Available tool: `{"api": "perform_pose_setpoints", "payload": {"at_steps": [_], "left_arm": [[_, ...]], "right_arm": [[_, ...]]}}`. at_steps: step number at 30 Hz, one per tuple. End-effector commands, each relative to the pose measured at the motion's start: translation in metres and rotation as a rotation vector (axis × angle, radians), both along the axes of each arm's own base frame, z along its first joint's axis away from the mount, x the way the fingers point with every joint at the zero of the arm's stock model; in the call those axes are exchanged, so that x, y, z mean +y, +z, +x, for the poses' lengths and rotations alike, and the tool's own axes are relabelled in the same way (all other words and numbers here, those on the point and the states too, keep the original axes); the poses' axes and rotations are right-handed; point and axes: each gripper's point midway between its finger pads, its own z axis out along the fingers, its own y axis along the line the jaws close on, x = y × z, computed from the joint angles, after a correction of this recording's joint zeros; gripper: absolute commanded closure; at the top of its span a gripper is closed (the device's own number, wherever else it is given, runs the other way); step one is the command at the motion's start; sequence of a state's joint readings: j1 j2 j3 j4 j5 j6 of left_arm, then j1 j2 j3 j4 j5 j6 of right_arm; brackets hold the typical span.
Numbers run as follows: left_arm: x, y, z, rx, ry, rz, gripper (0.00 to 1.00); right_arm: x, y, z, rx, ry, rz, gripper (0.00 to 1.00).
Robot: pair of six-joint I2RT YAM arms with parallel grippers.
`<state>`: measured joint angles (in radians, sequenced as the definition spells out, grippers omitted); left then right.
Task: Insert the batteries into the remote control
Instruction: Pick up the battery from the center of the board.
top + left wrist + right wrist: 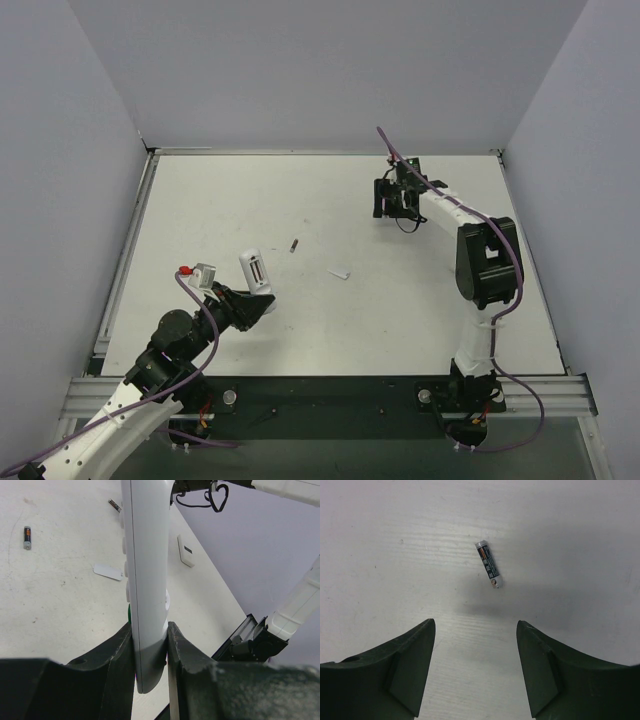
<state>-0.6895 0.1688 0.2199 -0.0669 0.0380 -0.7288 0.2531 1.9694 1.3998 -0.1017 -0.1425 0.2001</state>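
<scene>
The remote control [145,580] is pinched by one end between the fingers of the left gripper [149,629], over the near left of the table [300,190]. A battery [293,245] lies loose on the table beyond it, near a small white cover [341,273]. The second battery [487,564] lies a little right of the middle, just ahead of the right gripper [475,625], whose fingers are spread and touch nothing.

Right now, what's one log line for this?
left gripper: shut on remote | right gripper: open over battery | other battery: on table
</scene>
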Motion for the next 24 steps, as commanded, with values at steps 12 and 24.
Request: {"api": "perform_pose_setpoints", "payload": {"at_steps": [12,24], "left_arm": [[0.004,0.035,0.008,-0.126,0.035,-0.019,1.0],[-0.002,0.027,0.012,-0.093,0.026,-0.017,1.0]], "right_arm": [[-0.003,0.002,0.038,0.036,0.055,-0.067,0.53],[-0.004,-0.021,0.036,0.151,0.023,-0.071,0.57]]}}
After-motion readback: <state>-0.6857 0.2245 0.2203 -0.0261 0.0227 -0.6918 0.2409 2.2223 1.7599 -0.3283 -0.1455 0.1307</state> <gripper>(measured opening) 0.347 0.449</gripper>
